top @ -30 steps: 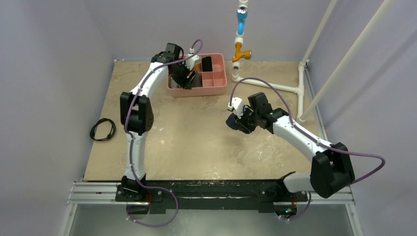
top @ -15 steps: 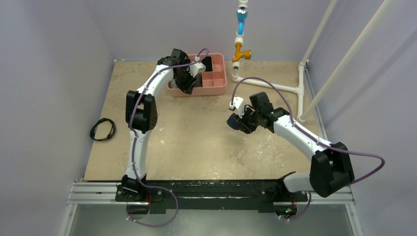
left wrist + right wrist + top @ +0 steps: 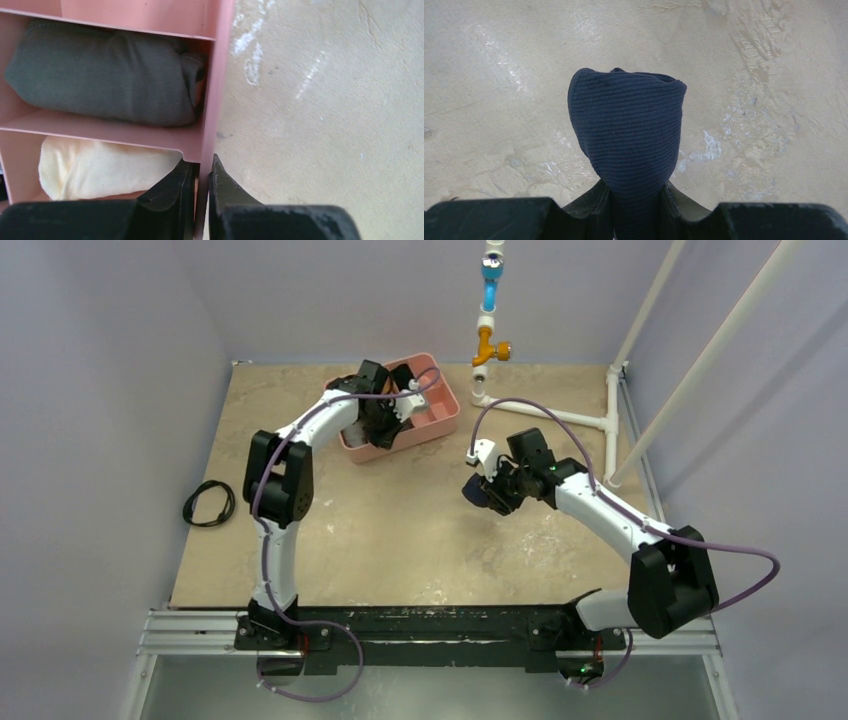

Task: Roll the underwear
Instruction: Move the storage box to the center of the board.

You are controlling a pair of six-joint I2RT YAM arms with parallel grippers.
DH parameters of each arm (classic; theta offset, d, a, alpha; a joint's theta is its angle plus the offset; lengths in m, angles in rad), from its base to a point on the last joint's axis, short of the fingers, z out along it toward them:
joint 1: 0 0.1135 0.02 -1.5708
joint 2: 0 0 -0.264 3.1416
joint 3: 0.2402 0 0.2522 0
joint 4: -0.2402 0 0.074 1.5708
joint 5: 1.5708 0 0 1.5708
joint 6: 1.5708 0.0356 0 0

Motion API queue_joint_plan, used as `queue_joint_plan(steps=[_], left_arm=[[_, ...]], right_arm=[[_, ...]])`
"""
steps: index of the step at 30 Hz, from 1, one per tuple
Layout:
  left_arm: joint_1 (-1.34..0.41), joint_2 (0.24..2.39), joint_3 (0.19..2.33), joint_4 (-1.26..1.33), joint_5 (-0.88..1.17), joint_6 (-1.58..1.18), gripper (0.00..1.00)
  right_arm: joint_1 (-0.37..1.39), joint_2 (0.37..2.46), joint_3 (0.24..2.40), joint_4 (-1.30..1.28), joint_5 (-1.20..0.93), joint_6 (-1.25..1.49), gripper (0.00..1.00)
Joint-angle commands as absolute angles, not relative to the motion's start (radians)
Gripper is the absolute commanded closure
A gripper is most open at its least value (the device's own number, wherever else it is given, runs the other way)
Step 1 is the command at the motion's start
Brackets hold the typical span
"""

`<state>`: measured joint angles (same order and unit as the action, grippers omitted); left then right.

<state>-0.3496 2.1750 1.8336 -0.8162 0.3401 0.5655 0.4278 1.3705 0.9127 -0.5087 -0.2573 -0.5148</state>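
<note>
The roll looks made, so stowing is the step in hand; the right hand (image 3: 635, 192) pinches the underwear (image 3: 626, 125) by its near end, the bundle jutting past the fingertips over the counter (image 3: 499, 75), right of centre in the top view; the left hand (image 3: 201, 167) nips the tray (image 3: 212, 100) wall, upper middle; next, carry the bundle to a free compartment.

White links on the left arm (image 3: 275, 550) and right arm (image 3: 600, 512), black joint housings (image 3: 280, 475), black tapered fingers (image 3: 170, 195), purple cables (image 3: 515, 401) looping along both, black base rail (image 3: 430, 625)
</note>
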Motion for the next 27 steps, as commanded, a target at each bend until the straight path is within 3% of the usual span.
queue_joint_plan(steps=[1,11,27], left_arm=[[-0.383,2.049,1.695,-0.886,0.372,0.493,0.99],[-0.499,1.884,1.369,-0.810,0.474,0.357,1.00],[-0.640,1.795,1.193,-0.699,0.786,0.116,0.98]], right_arm=[[0.420,1.358,0.952,-0.516,-0.301,-0.509,1.00],[0.419,1.384,1.040,-0.535,-0.234,-0.482,1.00],[0.416,1.455,1.204,-0.628,-0.166,-0.413,1.00]])
